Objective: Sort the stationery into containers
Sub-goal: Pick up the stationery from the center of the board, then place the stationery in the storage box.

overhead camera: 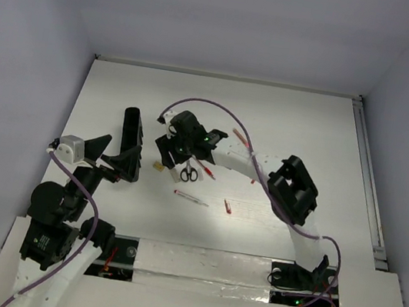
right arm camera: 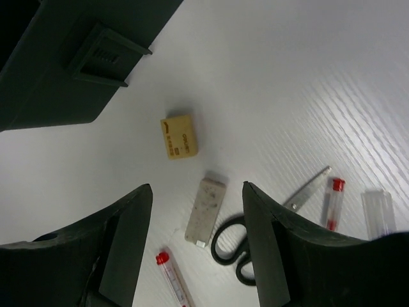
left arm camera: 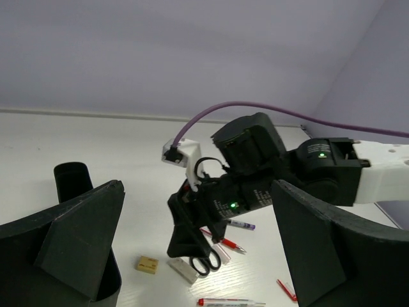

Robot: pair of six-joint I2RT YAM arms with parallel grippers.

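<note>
My right gripper [overhead camera: 172,160] is open and hangs just above the table. The white eraser [right arm camera: 206,211] lies between its fingers [right arm camera: 131,236]. A tan eraser [right arm camera: 179,136] lies beyond it, and the black-handled scissors [right arm camera: 236,246] lie beside the right finger. Red-and-white pens [right arm camera: 172,278] [right arm camera: 332,201] lie nearby. The long black box [overhead camera: 130,142] stands at the left. My left gripper [overhead camera: 114,156] is open and empty, high above the table. In the left wrist view the box [left arm camera: 70,182] sits behind the left finger, and a dark pen [left arm camera: 241,224] lies behind the right gripper [left arm camera: 198,246].
A red-and-white pen [overhead camera: 191,197] and a tiny red piece [overhead camera: 227,206] lie nearer the front. Another pen [overhead camera: 240,137] lies beside the right arm. A clear cap-like piece [right arm camera: 378,214] lies at the right. White walls enclose the table.
</note>
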